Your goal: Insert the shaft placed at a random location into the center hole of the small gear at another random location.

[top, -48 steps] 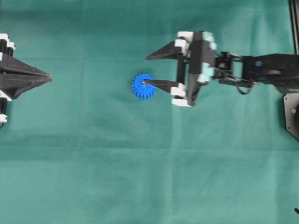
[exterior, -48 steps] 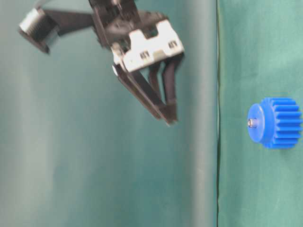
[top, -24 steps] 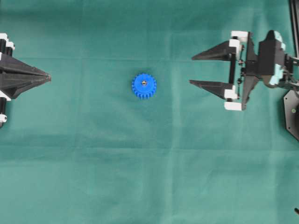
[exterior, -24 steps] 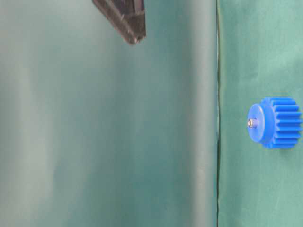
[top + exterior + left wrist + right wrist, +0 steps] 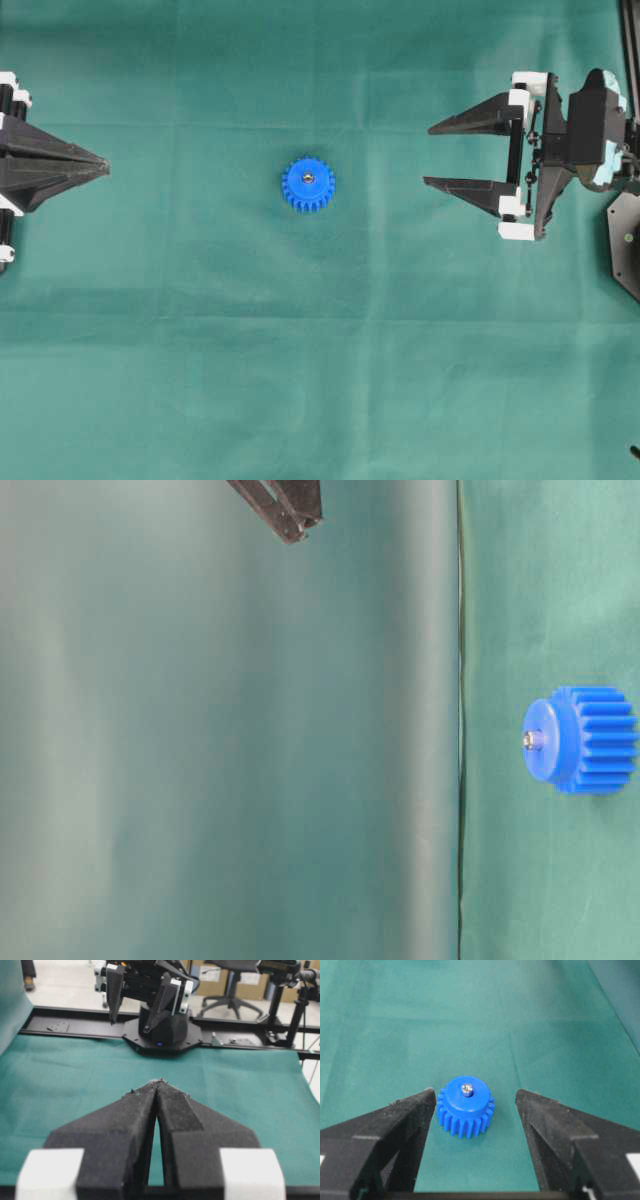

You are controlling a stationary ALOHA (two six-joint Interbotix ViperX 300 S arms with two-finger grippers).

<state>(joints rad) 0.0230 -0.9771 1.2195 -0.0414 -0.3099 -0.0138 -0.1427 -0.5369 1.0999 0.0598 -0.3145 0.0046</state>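
Note:
The small gear (image 5: 308, 185), bright blue and toothed, lies flat on the green cloth near the middle. The shaft (image 5: 308, 178) stands in its hub, with its shiny silver end poking out (image 5: 532, 740) (image 5: 466, 1090). It fills the center hole, so the hole itself is hidden. My right gripper (image 5: 428, 156) hangs open well to the right of the gear, empty. In the right wrist view the gear (image 5: 465, 1106) sits ahead between the two black fingers (image 5: 405, 1125), apart from both. My left gripper (image 5: 107, 166) rests shut at the far left, tips together (image 5: 159, 1081), holding nothing.
Green cloth (image 5: 320, 380) covers the table. The right arm's base (image 5: 625, 240) sits at the right edge, and it also shows far ahead in the left wrist view as a black base (image 5: 160, 1035) on a black frame rail (image 5: 60, 1020). A cloth seam (image 5: 460, 720) runs top to bottom.
My right gripper has pulled away from the gear to the right, still open, leaving the shaft standing in the hub. The left gripper and the gear have not moved.

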